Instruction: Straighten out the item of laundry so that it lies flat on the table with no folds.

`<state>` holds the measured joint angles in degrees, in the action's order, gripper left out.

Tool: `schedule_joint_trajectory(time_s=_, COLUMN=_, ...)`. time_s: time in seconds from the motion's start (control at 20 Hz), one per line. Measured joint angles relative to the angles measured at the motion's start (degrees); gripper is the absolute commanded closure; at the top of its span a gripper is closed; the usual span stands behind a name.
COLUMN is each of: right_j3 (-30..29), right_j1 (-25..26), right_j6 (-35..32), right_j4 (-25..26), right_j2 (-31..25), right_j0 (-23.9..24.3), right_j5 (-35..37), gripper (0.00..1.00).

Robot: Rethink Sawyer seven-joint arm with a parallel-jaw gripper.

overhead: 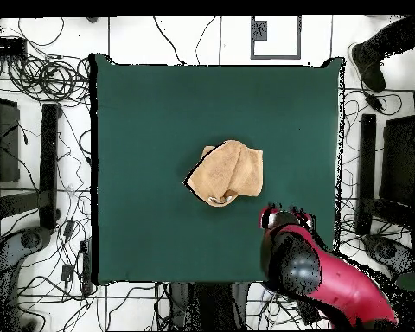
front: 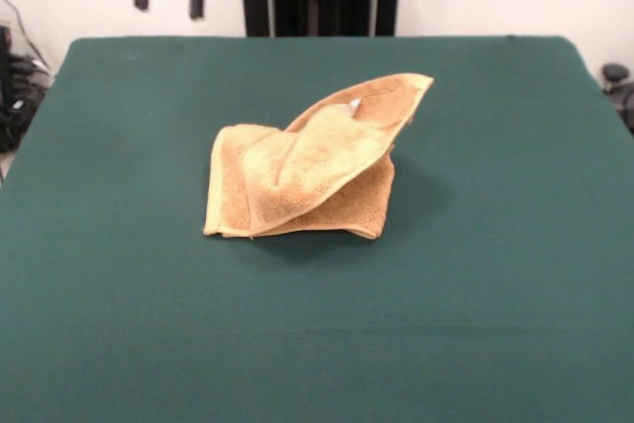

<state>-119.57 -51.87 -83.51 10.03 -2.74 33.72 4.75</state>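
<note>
Folded towel (front: 307, 170) sits bunched at the centre of the green table (front: 119, 324); in the overhead view the gripper (overhead: 276, 216) hangs just beside its robot-side corner; the fingers are open and empty.

Fuzzy tan terry cloth towel (front: 297, 175), matt green felt-like table (front: 119, 294) covering
</note>
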Motion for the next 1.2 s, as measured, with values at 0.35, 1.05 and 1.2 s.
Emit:
schedule_joint_trajectory(time_s=0.35, right_j3=-0.2, right_j1=7.53, right_j6=-1.78, right_j4=-2.12, right_j2=2.83, right_j0=-4.35, right_j5=-5.57, gripper=0.0)
schedule_joint_trajectory(time_s=1.05, right_j3=0.17, right_j1=17.36, right_j6=-4.29, right_j4=-12.95, right_j2=4.99, right_j0=-13.37, right_j5=-9.14, gripper=0.0)
schedule_joint_trajectory(time_s=1.2, right_j3=0.98, right_j1=17.63, right_j6=-4.29, right_j4=-15.03, right_j2=6.11, right_j0=-15.07, right_j5=-8.56, gripper=0.0)
